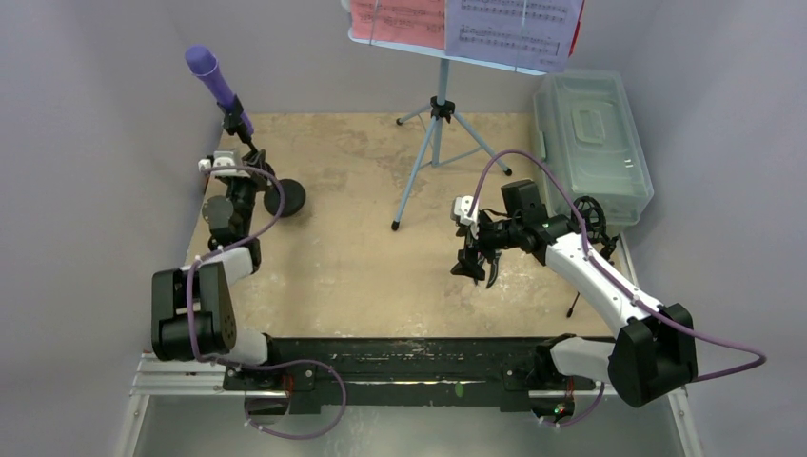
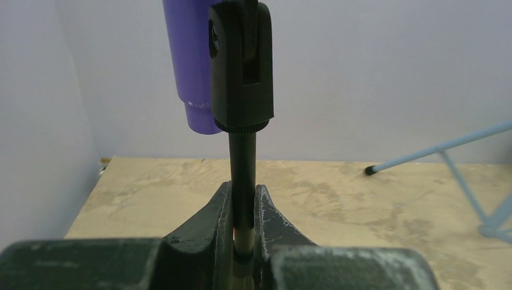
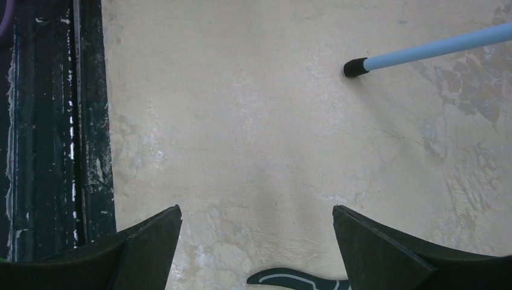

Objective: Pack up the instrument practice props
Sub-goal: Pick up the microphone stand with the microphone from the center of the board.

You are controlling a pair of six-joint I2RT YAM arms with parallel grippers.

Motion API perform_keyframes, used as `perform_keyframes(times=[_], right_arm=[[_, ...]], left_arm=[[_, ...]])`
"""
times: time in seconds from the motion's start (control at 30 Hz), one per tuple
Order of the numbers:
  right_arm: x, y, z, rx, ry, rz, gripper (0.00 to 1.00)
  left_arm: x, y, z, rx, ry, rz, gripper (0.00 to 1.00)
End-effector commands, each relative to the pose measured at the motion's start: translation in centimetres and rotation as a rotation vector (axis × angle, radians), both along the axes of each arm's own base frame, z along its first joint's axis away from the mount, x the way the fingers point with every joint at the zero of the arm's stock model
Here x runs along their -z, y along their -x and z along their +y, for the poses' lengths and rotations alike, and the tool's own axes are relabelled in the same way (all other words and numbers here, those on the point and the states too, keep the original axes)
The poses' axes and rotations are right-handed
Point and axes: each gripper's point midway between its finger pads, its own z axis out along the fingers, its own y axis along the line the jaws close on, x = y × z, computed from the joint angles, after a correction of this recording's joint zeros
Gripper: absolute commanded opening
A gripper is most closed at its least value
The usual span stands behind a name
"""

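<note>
Far left: left jaws pinching black pole [image 2: 243, 163] just under clip, purple microphone [image 2: 190, 66] tilted above. Round base [image 1: 285, 197] seems on worktop [image 1: 362, 248]. We lift straight, fast, though top-heavy. Right jaws spread, empty, near blue tripod leg [image 3: 435, 47]. Box [image 1: 595, 143] far right.

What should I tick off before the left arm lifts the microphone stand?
1. Left gripper closed on the pole: ok.
2. Purple microphone seated in its clip: ok.
3. Round base flat on the table: cannot tell, partly hidden.
4. Right gripper open, empty, apart from the music stand leg: ok.
5. Plastic box open to receive things: not ok, it looks shut.
</note>
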Motion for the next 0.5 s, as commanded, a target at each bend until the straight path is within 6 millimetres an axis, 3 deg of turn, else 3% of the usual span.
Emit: perform_keyframes(times=[0.0, 0.23, 0.47], right_arm=[[-0.3, 0.5, 0.4, -0.039, -0.018, -0.002, 0.99], [-0.6, 1.8, 0.6, -0.109, -0.042, -0.003, 0.99], [-0.5, 2.1, 0.6, -0.13, -0.042, -0.009, 0.99]], left_arm=[[-7.6, 3.8, -5.2, 0.16, 0.026, -0.193, 0.0], [-8.9, 8.4, -15.2, 0.507, 0.056, -0.123, 0.0], [-9.1, 14.4, -22.1, 0.838, 0.021, -0.074, 0.0]])
